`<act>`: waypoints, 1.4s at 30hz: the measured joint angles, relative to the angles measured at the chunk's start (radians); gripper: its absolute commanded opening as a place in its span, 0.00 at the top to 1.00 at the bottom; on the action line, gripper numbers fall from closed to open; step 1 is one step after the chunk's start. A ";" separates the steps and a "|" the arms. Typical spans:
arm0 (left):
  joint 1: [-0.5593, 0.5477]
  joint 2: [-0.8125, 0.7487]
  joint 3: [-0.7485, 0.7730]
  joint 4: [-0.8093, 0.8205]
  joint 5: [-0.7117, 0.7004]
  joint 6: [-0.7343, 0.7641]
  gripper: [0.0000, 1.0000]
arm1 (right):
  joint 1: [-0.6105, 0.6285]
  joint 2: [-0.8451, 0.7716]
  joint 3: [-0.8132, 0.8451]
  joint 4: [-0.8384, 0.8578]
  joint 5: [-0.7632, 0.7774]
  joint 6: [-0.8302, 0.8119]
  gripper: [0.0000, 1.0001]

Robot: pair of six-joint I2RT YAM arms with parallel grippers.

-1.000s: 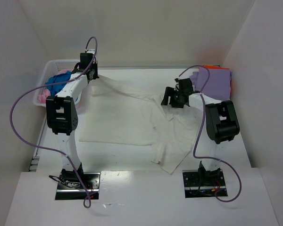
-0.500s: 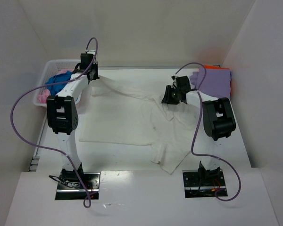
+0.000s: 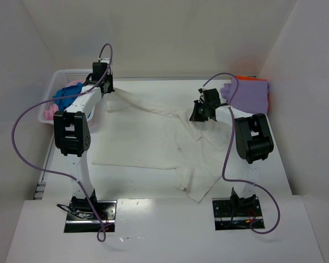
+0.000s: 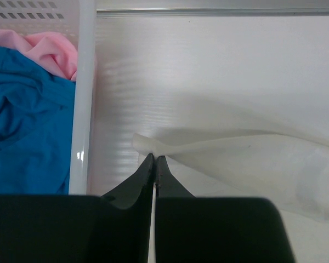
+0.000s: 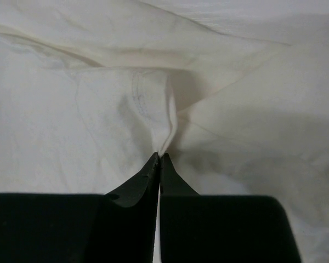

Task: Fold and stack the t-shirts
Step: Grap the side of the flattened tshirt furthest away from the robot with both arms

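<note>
**Top external.** The cream-white t-shirt (image 3: pixel 148 139) is spread over the middle of the counter (image 3: pixel 164 90). It is rumpled toward the right edge, and one flap trails toward the near edge.
- The left end effector (image 3: pixel 107 89) sits by the far-left corner, pinched shut on the shirt's far-left tip. A ridge of cloth runs out from that grip.
- The right end effector (image 3: pixel 197 113) is toward the far-right, also clamped on the shirt.
- Two holds along the far side look meant to tension the cloth so it can be straightened or drawn over for a fold.
- A lavender-purple shirt (image 3: pixel 251 96) lies folded in the far-right corner on an orange one (image 3: pixel 245 78). This is likely the stack, kept off the working area.
- The basket (image 3: pixel 57 75) at the left edge holds a blue shirt (image 3: pixel 66 97) and a pink one (image 3: pixel 48 114), unfolded.

**Left wrist.** The jaws are together with the cloth tip caught between them, just beside the basket wall. A shadow under the cloth suggests it is held slightly off the counter.

**Right wrist.** The jaws are closed on a pinch of cloth next to a stitched hem, and creases fan out from the grip. I cannot tell which part of the shirt this is.
</note>
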 measured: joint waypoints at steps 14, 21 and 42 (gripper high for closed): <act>0.034 0.000 0.000 -0.003 0.047 -0.002 1.00 | -0.018 0.001 0.457 -0.179 0.196 -0.075 1.00; 0.036 0.000 0.039 -0.016 0.074 -0.002 1.00 | -0.031 0.015 0.711 -0.232 0.274 -0.148 1.00; 0.039 0.000 0.097 -0.041 0.052 -0.004 1.00 | -0.042 0.149 0.865 -0.311 0.342 -0.267 1.00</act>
